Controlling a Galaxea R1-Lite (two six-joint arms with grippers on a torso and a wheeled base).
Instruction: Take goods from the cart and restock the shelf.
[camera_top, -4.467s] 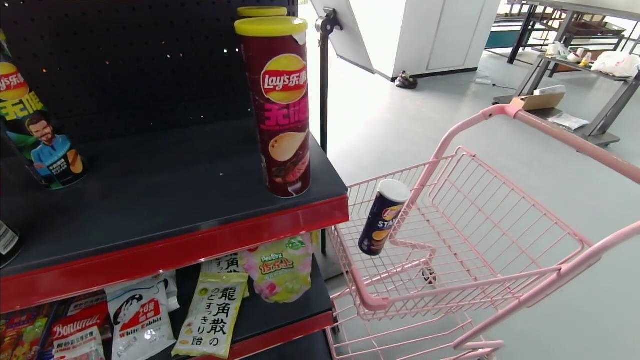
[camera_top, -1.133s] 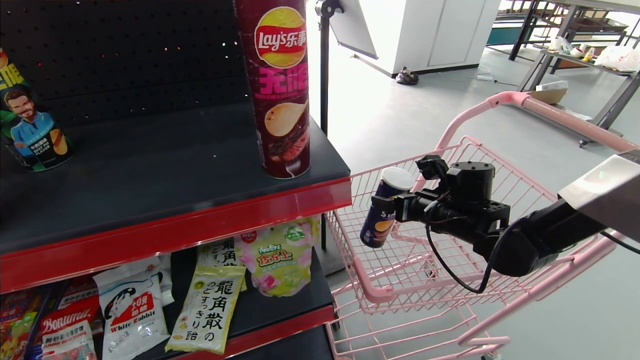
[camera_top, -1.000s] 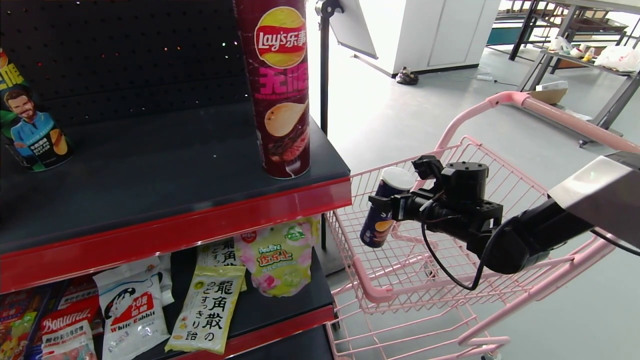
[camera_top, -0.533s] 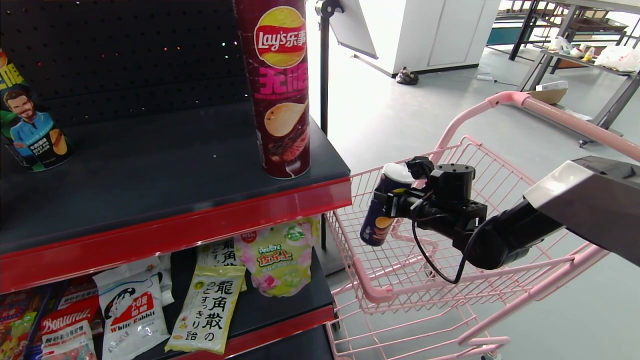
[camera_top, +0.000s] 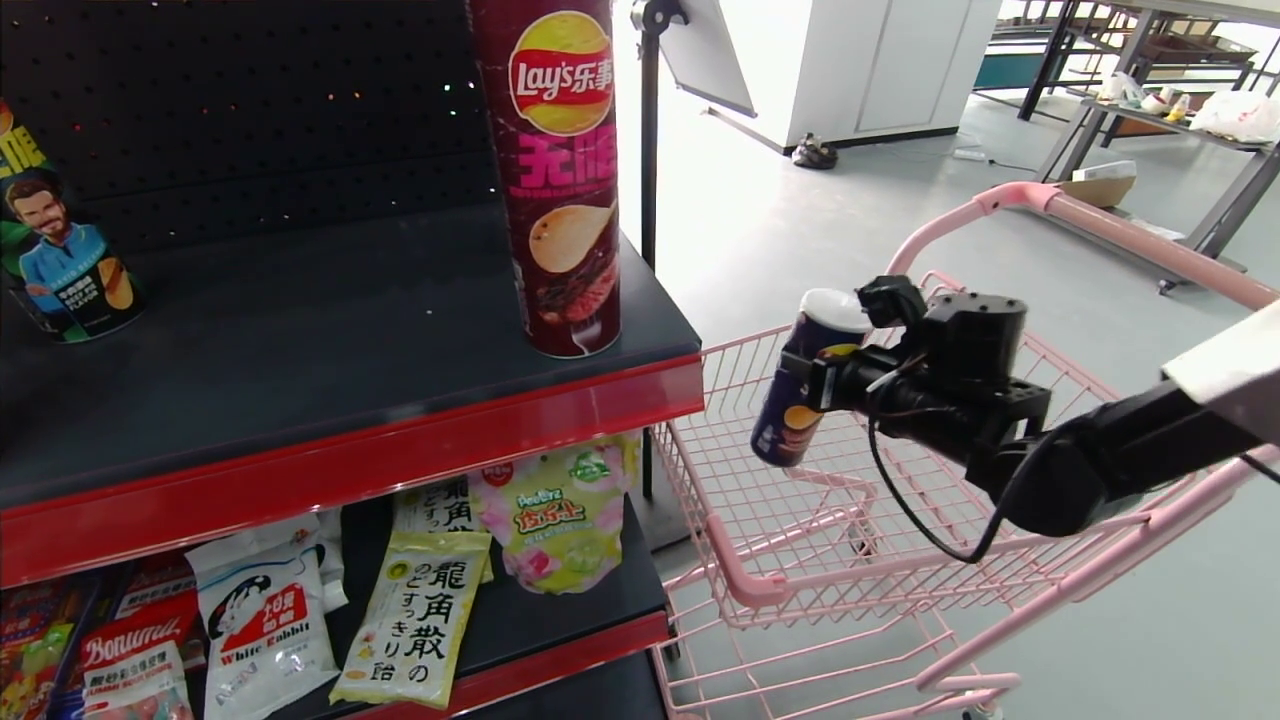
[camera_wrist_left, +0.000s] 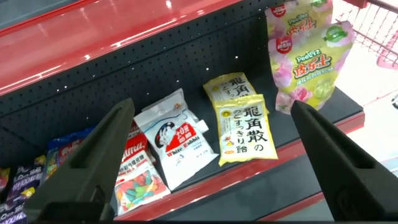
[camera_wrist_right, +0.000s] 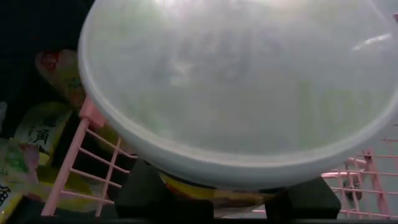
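Note:
A dark blue chip can (camera_top: 790, 432) with a white lid hangs tilted above the front left corner of the pink cart (camera_top: 745, 600). My right gripper (camera_top: 822, 382) is shut on the can's upper half from the cart side. In the right wrist view the can's translucent lid (camera_wrist_right: 236, 81) looms close, with a dark finger (camera_wrist_right: 149, 194) beside the can below it. The black upper shelf (camera_top: 300, 340) with a red front edge lies to the can's left. My left gripper (camera_wrist_left: 211, 163) is open in front of the lower shelf's snack bags (camera_wrist_left: 244, 127).
A tall maroon chip can (camera_top: 560, 180) stands at the upper shelf's right front corner, and a green-black can (camera_top: 65, 265) at its far left. The board between them is bare. A thin black pole (camera_top: 648, 200) rises between shelf and cart. Several snack bags (camera_top: 420, 620) lie on the lower shelf.
My right arm came in over the cart and closed on the blue can. In the last half second it raised the can and carried it slightly right. The head view tilted down early on.

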